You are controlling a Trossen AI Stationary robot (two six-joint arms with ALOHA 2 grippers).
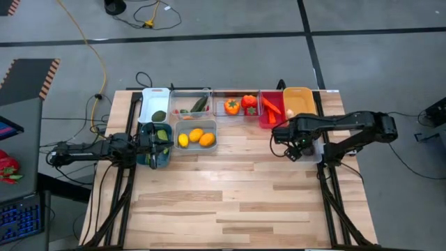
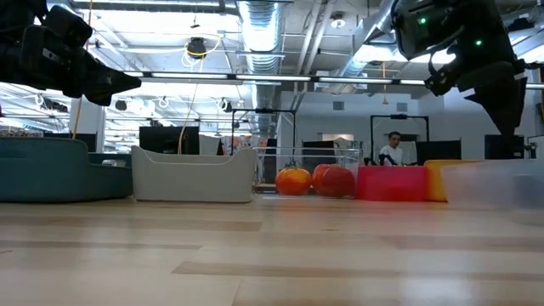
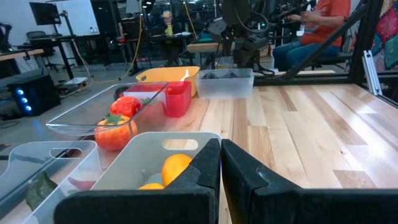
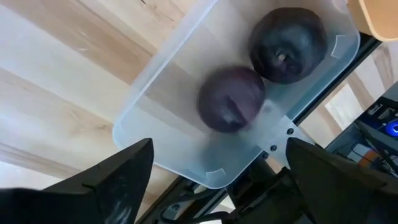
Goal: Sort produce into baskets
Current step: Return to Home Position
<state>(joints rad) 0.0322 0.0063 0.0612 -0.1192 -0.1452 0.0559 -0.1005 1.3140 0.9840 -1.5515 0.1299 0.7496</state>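
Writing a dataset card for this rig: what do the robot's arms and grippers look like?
Both are black, made of slim jointed segments. The left gripper ends in two matte, wedge-shaped dark fingers; the right gripper has similar broad dark fingers. Small green lights glow on the right arm near its wrist.

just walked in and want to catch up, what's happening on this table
Sorting looks about done: the produce all sits in tubs at the table's far edge. The right pincer hangs open over a clear tub holding two purple plums. The left pincer is shut, empty, above the teal tub.
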